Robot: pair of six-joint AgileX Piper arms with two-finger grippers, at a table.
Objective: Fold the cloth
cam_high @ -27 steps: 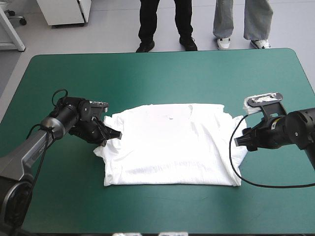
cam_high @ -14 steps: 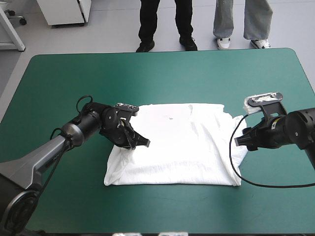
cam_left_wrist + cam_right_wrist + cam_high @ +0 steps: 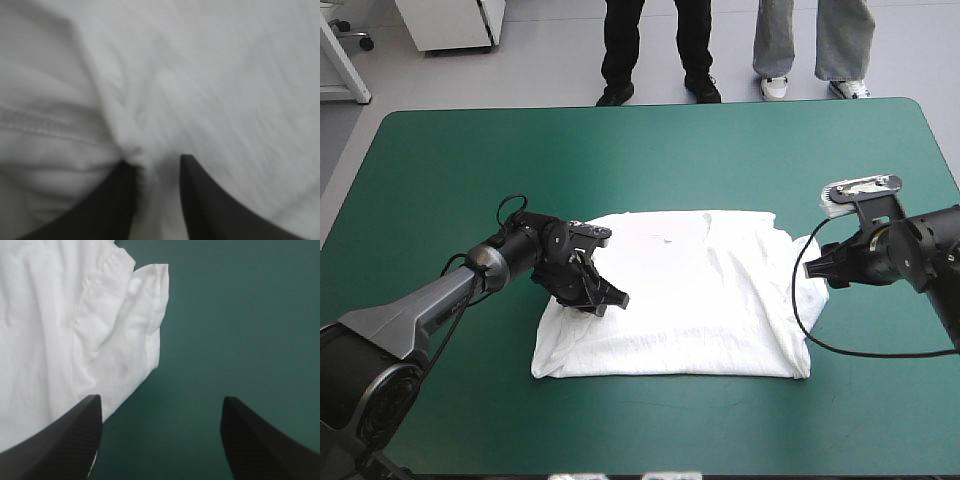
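Bright, even overhead light: T-shirt (image 3: pixel 700 290) glares near-white in high view, folds washed out; faint soft shadows on teal-green worktop (image 3: pixel 650 150). Left wrist view blurred, v. close; right wrist crisp.

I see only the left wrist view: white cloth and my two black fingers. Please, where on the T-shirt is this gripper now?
Observer: The left gripper is over the T-shirt's left side, just inside its edge, about midway between collar and hem.
Operator: Does the right gripper hold cloth too?
Observer: No. The right gripper is open, beside the right sleeve, above the teal-green cover.
Operator: Is that sleeve folded?
Observer: Not yet; it lies spread outward on the cover.
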